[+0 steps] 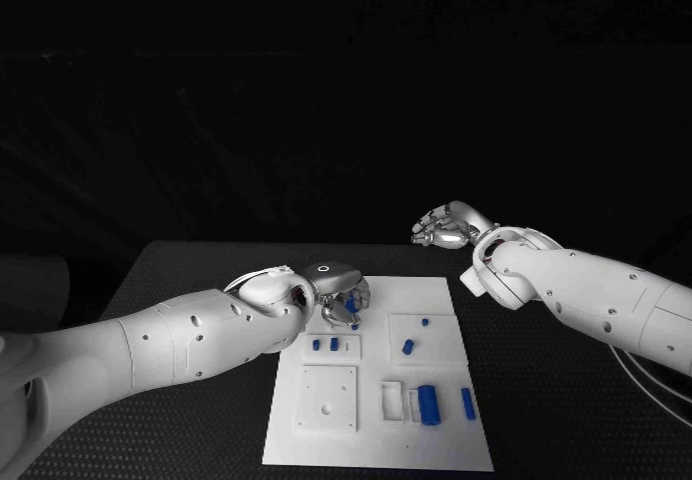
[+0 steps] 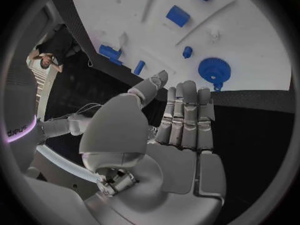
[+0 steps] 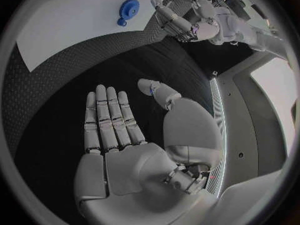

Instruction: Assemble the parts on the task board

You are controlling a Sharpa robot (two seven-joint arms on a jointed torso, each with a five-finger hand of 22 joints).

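Matt white task board [image 1: 437,300], glossy blue plastic parts [image 1: 427,404].

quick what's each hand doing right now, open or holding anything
Left hand: open, fingers straight, holding nothing, near the blue gear at the board's edge.
Right hand: open, flat, holding nothing, over the bare table.

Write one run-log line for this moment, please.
left hand: open, above task board far edge | right hand: open, off board | blue gear: on board
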